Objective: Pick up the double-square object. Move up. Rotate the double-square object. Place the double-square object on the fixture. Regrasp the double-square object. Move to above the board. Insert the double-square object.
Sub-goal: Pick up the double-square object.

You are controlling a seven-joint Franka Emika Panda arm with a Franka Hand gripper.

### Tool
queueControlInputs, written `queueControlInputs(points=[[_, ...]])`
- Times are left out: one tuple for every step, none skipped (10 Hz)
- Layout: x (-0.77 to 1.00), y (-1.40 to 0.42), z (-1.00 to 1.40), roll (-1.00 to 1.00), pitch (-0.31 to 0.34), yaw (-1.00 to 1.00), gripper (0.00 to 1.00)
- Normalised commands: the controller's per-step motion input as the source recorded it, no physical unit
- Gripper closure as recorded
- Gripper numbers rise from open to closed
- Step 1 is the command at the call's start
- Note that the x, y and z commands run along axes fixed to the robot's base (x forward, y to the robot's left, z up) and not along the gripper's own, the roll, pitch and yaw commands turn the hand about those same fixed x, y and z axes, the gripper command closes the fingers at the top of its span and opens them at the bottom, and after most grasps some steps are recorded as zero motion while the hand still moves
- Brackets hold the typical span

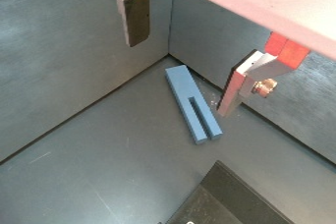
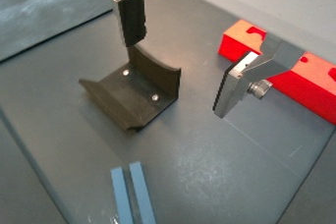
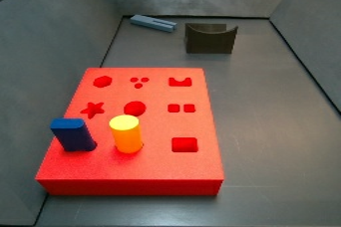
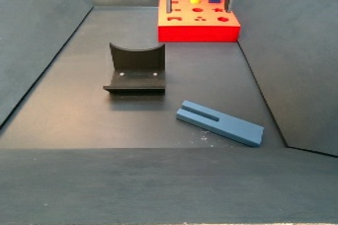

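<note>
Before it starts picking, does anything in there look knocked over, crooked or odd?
Nothing stands out. The double-square object lies flat on the floor, the fixture stands upright, and the open pincer holds nothing.

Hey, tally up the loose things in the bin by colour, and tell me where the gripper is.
Blue: 2, the bar and the block
Yellow: 1, the cylinder
Red: 1, the board
Dark: 1, the fixture
Total: 5
The gripper hangs open above the floor, holding nothing.

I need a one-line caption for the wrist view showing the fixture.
Open gripper above fixture, red board beside.
</note>
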Motion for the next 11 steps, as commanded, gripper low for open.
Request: queueControlInputs(points=[[-0.06, 0.27, -0.68, 0.10, -0.061, 0.80, 0.00], [-0.13, 0.27, -0.79, 0.09, -0.126, 0.82, 0.00], [-0.19, 0.21, -0.89, 0.07, -0.179, 0.88, 0.00], [-0.19, 0.18, -0.87, 0.08, -0.171, 0.90, 0.00], [-0.19, 0.19, -0.88, 0.07, -0.171, 0.89, 0.00], [-0.19, 0.19, -0.87, 0.07, -0.160, 0.89, 0.00], [-0.19, 0.19, -0.87, 0.04, -0.151, 0.90, 0.00], [0.00, 0.29, -0.88, 0.00, -0.090, 0.89, 0.00], [0.10, 0.29, -0.85, -0.06, -0.091, 0.71, 0.00], [0.18, 0.27, -0.68, -0.20, 0.000, 0.51, 0.00], [0.16, 0.17, -0.58, -0.25, 0.010, 0.55, 0.00]])
